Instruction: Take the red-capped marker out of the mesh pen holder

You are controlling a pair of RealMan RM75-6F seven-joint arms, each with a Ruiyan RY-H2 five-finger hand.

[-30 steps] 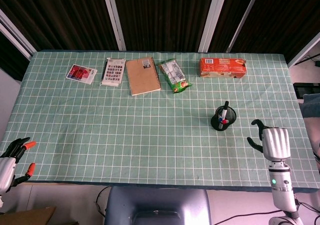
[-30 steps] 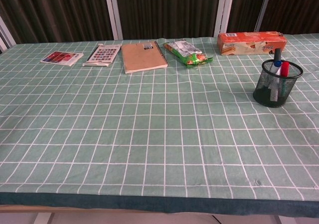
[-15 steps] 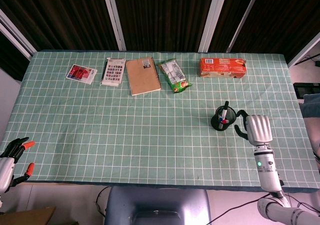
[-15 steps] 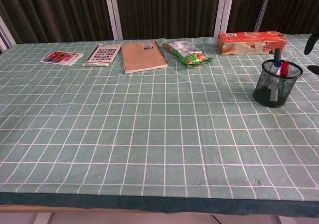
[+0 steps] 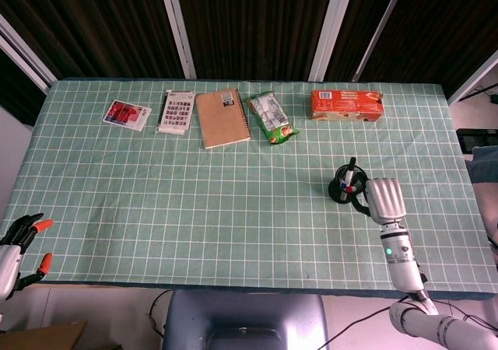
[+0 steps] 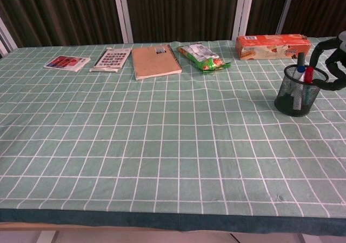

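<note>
**Red cap above a black mesh rim: a light, slim thing to pinch**

Red shows only as a speck in the head view: the red-capped marker stands in the mesh pen holder among other pens, on the right part of the green checked table. The right hand sits just beside the holder on its right, dark fingers curving toward the rim; they hold nothing, but how far apart they are cannot be told from above. The left hand hangs off the near left corner, fingers apart and empty, partly cut by the frame.

From the chest view, the marker leans upright beside a blue-capped one, its cap just clearing the holder. It is probably light, stiff and smooth-sided, so a pinch on the cap or just below looks best; the holder may tip or drag. The barrel is blurred behind mesh. Only the right hand's fingers enter at the frame edge, spread around the rim.
</note>
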